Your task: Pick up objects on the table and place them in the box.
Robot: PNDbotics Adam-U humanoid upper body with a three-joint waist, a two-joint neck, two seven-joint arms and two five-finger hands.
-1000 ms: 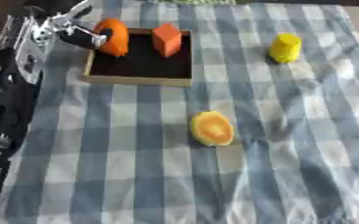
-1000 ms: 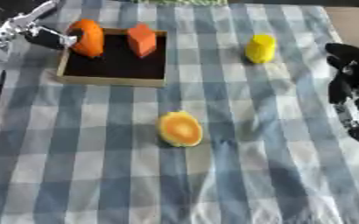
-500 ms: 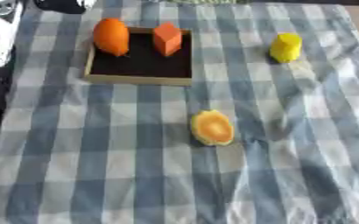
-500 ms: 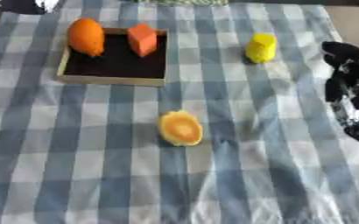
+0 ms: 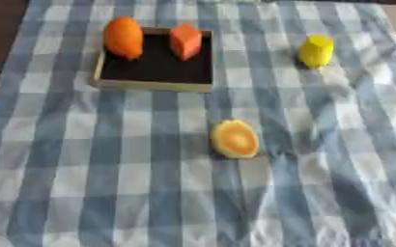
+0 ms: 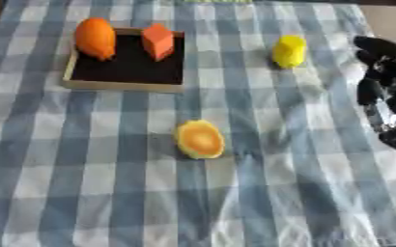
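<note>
Bench (image 5: pixel 58 193) covered by a blue-and-white checked cloth (image 5: pixel 134 212), seen from above. Nearest the viewer, around mid-cloth, lies a round orange-yellow fruit half (image 6: pixel 200 139), cut face up, resting on the cloth well to the left of the right hand (image 6: pixel 386 91) and nearer than its fingers (image 6: pixel 379 48).

The right hand shows at the right edge in the right eye view, black with pale glints; only a sliver of it shows in the left eye view. Its fingers are spread. It touches none of the objects.

Farther back, a yellow block (image 6: pixel 289 50) stands on the cloth just left of the fingers, apart from them.

Farthest, toward the upper left and well apart from the fingers, sits a shallow wooden box (image 5: pixel 155 85) with a dark floor. Inside it, at its far side, stand an orange fruit (image 5: pixel 123 37) in the left corner and an orange-red block (image 5: pixel 185 40) to its right. The left hand shows in neither view.
</note>
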